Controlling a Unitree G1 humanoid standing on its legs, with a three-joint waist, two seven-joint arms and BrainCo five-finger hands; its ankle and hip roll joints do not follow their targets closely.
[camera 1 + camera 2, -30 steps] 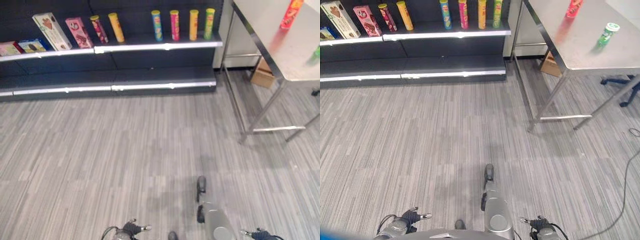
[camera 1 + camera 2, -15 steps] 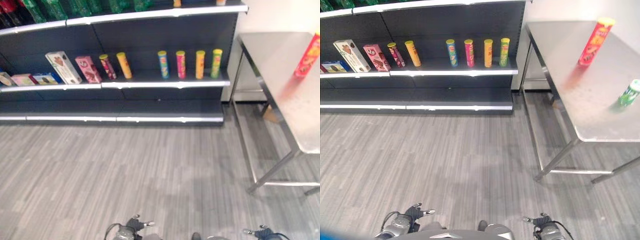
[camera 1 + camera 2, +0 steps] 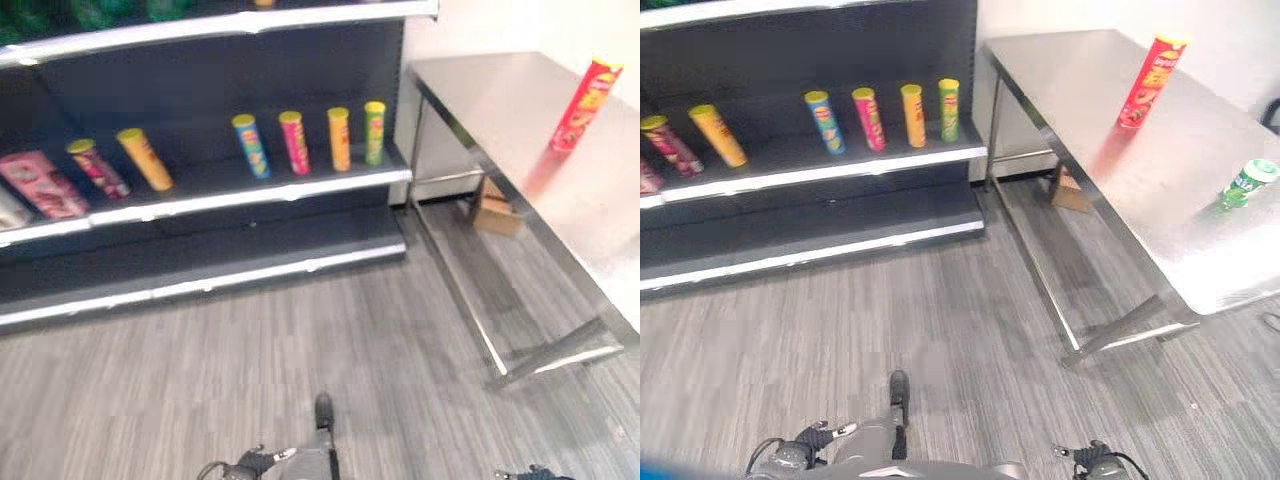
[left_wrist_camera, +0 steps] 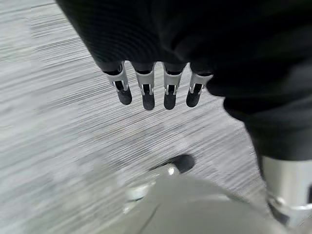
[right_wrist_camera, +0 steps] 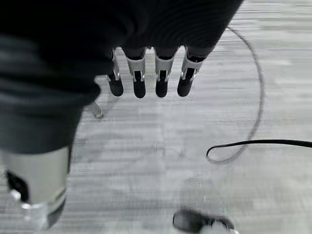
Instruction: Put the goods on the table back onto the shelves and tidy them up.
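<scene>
A tall red tube can (image 3: 1148, 82) stands upright on the steel table (image 3: 1090, 110) at the right. A green bottle (image 3: 1243, 183) stands upright nearer the table's right edge. The dark shelf unit (image 3: 810, 170) at the back holds blue (image 3: 825, 122), pink (image 3: 869, 118), orange (image 3: 911, 114) and green (image 3: 949, 109) tube cans upright, with a yellow one (image 3: 717, 135) and a dark red one (image 3: 667, 145) upright too. My left hand (image 4: 146, 92) and right hand (image 5: 139, 80) hang low over the floor, far from table and shelf. Both have straight fingers and hold nothing.
A pink box (image 3: 40, 185) sits at the shelf's left end. A small cardboard box (image 3: 1070, 192) lies on the floor under the table. The table's steel leg frame (image 3: 1120, 330) reaches down to the grey striped floor off to the right.
The whole picture has swung, so the camera moved: the table now shows closer and the shelf's left boxes have slid out. Cans and bottle stay put; both hands still hang empty.
</scene>
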